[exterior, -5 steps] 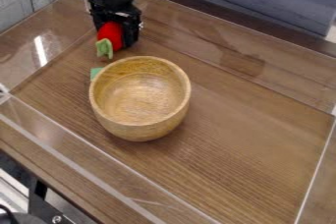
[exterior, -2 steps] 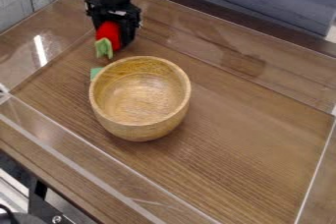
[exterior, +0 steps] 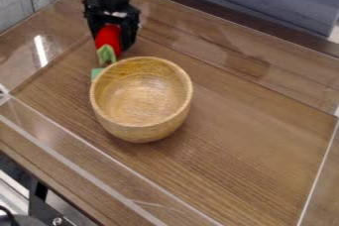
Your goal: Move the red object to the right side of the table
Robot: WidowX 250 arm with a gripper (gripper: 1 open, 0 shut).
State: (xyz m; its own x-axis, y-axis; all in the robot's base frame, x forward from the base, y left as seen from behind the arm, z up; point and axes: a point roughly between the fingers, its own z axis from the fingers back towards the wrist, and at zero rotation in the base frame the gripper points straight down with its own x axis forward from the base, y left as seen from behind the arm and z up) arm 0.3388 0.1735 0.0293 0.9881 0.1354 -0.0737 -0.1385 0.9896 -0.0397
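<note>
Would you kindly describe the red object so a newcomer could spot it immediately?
Find the round wooden bowl on the table. Just beyond its far-left rim, under the black gripper, sits the red object. It is bright red with a green end, unlike the separate green piece.

Gripper (exterior: 111,38) shifted slightly nearer, toward wooden bowl (exterior: 141,97); red object (exterior: 105,44) between its open jaws now longer-looking, green end closer to bowl rim.

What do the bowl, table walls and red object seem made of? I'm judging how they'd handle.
Bowl: pale wood, visible grain, matte.
Walls: clear acrylic or similar, transparent with glare.
Red object: probably plastic or rubber, uniform bright colour; too small to be sure.
</note>
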